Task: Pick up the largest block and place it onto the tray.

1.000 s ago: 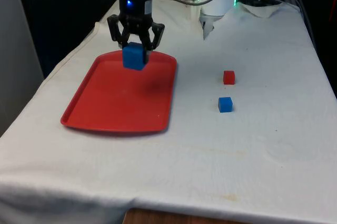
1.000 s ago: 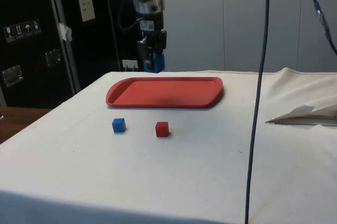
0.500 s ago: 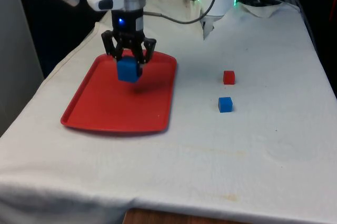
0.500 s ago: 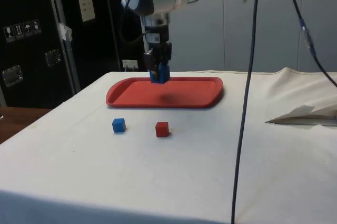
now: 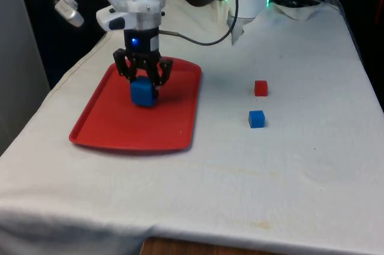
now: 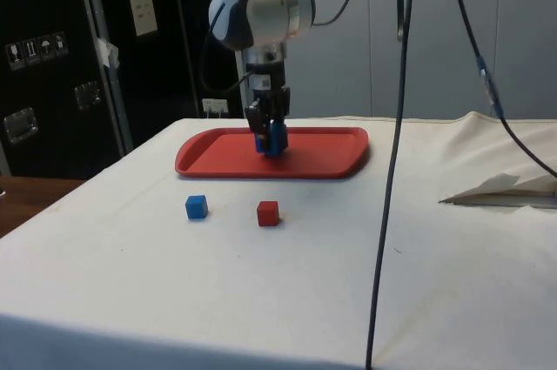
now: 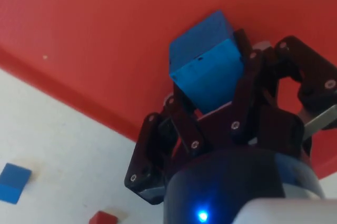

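The large blue block [image 5: 143, 92] [image 6: 272, 138] [image 7: 205, 68] sits low over the red tray [image 5: 114, 123] [image 6: 322, 158] [image 7: 95, 29], at or just above its floor. My gripper [image 5: 143, 90] [image 6: 271, 133] [image 7: 208, 84] is shut on the block, one black finger pressed to each side. The block is in the tray's far half, near the middle of its width.
A small red block [image 5: 260, 88] [image 6: 268, 213] [image 7: 103, 218] and a small blue block [image 5: 256, 119] [image 6: 196, 206] [image 7: 12, 183] lie on the white cloth toward the front view's right of the tray. A black cable [image 6: 387, 178] hangs down in the side view.
The gripper has come down with the large blue block, from well above the tray to its surface, drifting slightly toward the front view's left.
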Motion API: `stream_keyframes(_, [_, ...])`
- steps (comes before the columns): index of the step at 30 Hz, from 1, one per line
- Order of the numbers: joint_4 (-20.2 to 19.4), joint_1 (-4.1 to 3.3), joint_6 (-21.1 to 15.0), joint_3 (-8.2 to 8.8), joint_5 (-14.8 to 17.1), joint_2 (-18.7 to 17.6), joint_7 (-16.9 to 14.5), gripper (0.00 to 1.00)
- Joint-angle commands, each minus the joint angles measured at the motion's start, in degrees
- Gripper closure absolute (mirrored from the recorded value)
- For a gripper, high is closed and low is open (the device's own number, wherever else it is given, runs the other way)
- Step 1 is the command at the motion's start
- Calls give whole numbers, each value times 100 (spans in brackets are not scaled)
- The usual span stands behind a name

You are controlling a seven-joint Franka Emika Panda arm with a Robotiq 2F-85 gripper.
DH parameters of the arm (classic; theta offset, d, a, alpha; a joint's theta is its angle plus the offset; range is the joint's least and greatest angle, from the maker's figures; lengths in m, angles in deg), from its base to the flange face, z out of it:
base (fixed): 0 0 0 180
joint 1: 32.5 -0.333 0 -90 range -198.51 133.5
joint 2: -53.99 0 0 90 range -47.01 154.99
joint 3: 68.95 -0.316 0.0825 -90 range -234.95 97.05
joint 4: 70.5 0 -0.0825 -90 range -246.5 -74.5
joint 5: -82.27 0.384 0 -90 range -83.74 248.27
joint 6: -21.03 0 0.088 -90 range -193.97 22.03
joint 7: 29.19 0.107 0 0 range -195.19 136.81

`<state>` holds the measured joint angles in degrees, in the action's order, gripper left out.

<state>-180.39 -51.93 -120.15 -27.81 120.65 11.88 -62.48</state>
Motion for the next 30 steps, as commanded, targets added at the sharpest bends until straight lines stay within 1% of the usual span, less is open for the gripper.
stream_keyframes(1, [52,63,17,-29,80,-29,-92,100])
stream_keyframes(4, [74,74,52,0,166,-86,-166,100])
stream_keyframes(8, [63,34,57,29,235,-92,-195,100])
stream_keyframes(10, [57,23,52,34,229,-92,-189,100])
stream_keyframes(11, [46,6,52,52,206,-92,-178,100])
stream_keyframes(12, [52,17,52,40,223,-97,-183,100])
stream_keyframes(16, [46,11,52,40,223,-97,-183,99])
stream_keyframes(17, [46,11,52,40,223,-97,-183,93])
stream_keyframes(19, [46,11,52,40,223,-97,-183,75])
stream_keyframes(20, [34,0,52,52,206,-92,-178,66])
stream_keyframes(21, [40,11,52,40,223,-97,-183,66])
stream_keyframes(24, [40,11,52,40,223,-97,-183,35])
stream_keyframes(25, [40,11,52,40,223,-97,-183,10])
stream_keyframes(26, [40,11,52,40,223,-97,-183,3])
stream_keyframes(27, [40,11,52,40,223,-97,-183,0])
stream_keyframes(29, [34,0,52,52,206,-92,-178,0])
stream_keyframes(30, [40,11,52,40,218,-97,-183,0])
